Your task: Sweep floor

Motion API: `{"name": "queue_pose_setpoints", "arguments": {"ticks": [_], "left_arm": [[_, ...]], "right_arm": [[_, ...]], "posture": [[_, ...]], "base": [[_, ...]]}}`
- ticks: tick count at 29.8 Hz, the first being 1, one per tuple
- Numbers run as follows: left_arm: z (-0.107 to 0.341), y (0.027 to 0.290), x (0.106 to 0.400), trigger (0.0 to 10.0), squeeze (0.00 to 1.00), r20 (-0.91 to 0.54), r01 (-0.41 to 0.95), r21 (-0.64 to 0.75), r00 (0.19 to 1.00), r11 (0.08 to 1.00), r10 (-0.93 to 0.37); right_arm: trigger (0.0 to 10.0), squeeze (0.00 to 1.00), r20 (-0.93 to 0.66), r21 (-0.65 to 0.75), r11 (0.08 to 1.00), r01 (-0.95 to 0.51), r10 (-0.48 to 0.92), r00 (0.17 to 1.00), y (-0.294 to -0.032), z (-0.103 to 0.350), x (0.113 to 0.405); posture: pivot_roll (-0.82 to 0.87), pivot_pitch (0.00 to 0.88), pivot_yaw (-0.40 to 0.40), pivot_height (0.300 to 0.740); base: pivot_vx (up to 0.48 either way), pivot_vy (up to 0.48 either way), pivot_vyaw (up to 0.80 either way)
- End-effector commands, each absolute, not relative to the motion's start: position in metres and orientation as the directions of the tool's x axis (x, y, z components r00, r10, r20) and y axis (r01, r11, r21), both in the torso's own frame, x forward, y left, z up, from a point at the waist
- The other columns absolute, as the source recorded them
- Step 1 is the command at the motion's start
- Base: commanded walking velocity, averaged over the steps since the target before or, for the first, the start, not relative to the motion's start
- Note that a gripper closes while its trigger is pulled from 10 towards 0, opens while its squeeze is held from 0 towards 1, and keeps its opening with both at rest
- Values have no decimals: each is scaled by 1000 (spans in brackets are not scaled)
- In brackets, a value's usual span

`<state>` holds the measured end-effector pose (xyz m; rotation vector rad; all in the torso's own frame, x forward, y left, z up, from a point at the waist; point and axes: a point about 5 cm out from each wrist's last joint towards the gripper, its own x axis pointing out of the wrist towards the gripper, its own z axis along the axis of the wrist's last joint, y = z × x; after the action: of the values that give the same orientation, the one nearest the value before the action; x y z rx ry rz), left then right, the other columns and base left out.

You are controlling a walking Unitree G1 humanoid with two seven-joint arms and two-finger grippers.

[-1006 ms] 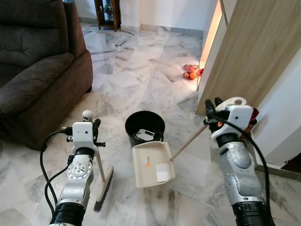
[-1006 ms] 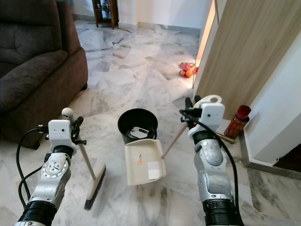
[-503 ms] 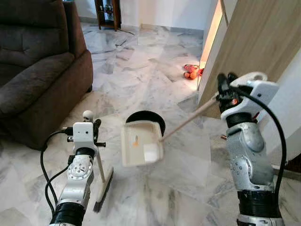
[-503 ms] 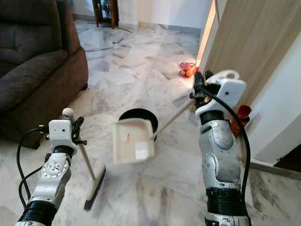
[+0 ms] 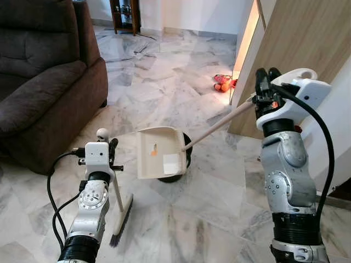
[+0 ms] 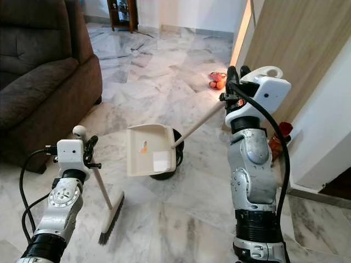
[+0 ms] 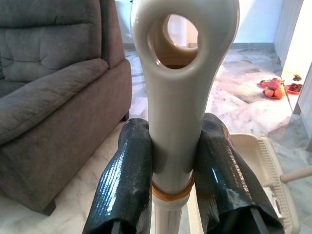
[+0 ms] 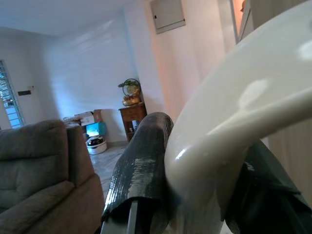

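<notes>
My right gripper (image 5: 264, 82) is shut on the long handle of a cream dustpan (image 5: 159, 152). The pan hangs tilted in the air over a black bin (image 5: 176, 164) and hides most of it. A white paper scrap (image 5: 171, 163) and a small orange speck lie in the pan. My left gripper (image 5: 109, 147) is shut on the top of a cream broom handle (image 7: 178, 97). The broom's dark bristles (image 5: 122, 222) rest on the marble floor just to the left of the bin.
A dark brown sofa (image 5: 41, 82) stands at the left. A wooden panel (image 5: 296, 49) and white wall close the right side. Red and orange fruits (image 5: 222, 83) lie by the panel's foot. Open marble floor stretches ahead.
My right arm has lifted the dustpan higher, swung it left and raised it over the bin. The left arm and broom have stayed put.
</notes>
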<state>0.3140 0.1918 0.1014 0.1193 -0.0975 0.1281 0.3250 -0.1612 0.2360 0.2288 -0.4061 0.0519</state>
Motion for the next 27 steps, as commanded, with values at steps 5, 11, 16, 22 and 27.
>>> {"name": "queue_pose_setpoints", "arguments": {"ticks": [5,11,16,22,27], "left_arm": [[118,195,317,10000,0,192,-158,117,972,980,134],[118,195,316,10000,0,194,-161,118,971,980,136],[118,195,316,10000,0,199,-168,119,970,979,142],[118,195,316,10000,0,201,-172,118,969,978,146],[118,195,316,10000,0,203,-174,116,968,978,149]], "right_arm": [[10000,0,451,221,969,-112,1,893,-159,249,324],[10000,0,452,219,968,-122,10,892,-157,249,324],[10000,0,450,217,967,-133,21,893,-154,248,324],[10000,0,449,202,970,-136,32,893,-153,248,324],[10000,0,451,192,970,-149,48,891,-151,248,323]], "posture": [[34,24,-32,740],[35,21,-33,740],[37,21,-36,740],[34,24,-37,740],[40,27,-39,740]], "base": [[267,0,0],[268,0,0],[281,0,0],[294,0,0],[295,0,0]]}}
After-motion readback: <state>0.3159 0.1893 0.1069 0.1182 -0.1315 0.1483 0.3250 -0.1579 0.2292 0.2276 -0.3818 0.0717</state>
